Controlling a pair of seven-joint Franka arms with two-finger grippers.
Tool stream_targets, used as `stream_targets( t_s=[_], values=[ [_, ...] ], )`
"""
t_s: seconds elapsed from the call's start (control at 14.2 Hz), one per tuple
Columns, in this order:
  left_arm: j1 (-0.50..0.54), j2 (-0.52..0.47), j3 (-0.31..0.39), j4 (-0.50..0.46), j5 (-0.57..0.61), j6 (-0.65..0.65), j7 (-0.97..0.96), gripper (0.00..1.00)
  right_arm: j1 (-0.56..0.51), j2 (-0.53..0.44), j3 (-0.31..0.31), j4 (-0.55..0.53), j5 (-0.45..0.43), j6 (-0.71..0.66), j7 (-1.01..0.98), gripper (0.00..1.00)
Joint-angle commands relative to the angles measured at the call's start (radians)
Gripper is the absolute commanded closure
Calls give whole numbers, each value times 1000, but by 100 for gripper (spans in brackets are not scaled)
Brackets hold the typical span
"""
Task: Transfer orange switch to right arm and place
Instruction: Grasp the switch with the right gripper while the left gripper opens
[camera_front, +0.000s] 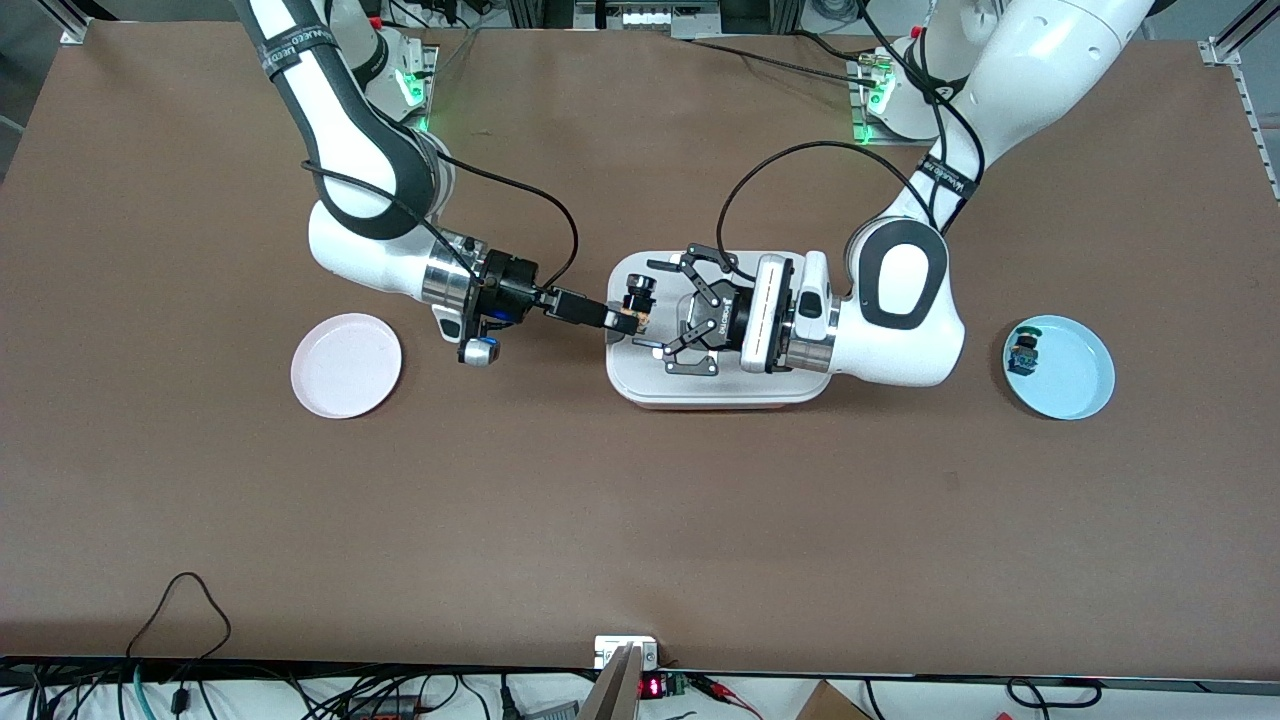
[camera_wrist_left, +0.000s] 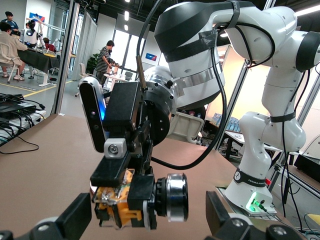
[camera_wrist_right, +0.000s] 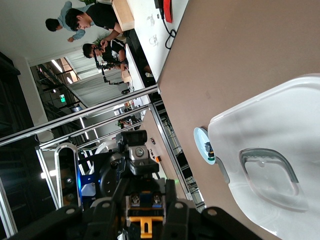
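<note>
The orange switch (camera_front: 634, 316), a small black block with orange parts and a silver ring, hangs over the end of the white tray (camera_front: 720, 388) toward the right arm. My right gripper (camera_front: 622, 320), slim and black, is shut on its orange end. In the left wrist view the switch (camera_wrist_left: 120, 206) sits under the right gripper (camera_wrist_left: 125, 192). My left gripper (camera_front: 650, 305) is open, its fingers standing wide on both sides of the switch without touching it. In the left wrist view the left gripper (camera_wrist_left: 148, 223) shows clear gaps on both sides of the switch. The right wrist view shows the switch (camera_wrist_right: 145, 221) close up.
A pink plate (camera_front: 346, 365) lies toward the right arm's end. A blue plate (camera_front: 1075, 385) toward the left arm's end holds a small switch with a blue-green cap (camera_front: 1024, 350). The tray (camera_wrist_right: 280, 125) has a grey handle on it.
</note>
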Motion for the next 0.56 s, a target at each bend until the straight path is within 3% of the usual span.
stream_targets(
  t_s=[0.0, 0.21, 0.49],
  values=[
    [6, -15, -2, 8, -16, -3, -41, 0, -8, -16, 0, -5, 2, 0, -4, 100],
    [9, -30, 8, 7, 6, -17, -95, 0, -75, -16, 0, -1, -68, -86, 27, 100],
    [46, -78, 8, 42, 215, -50, -311, 0, -184, -15, -2, 19, -263, -231, 88, 100]
  ],
)
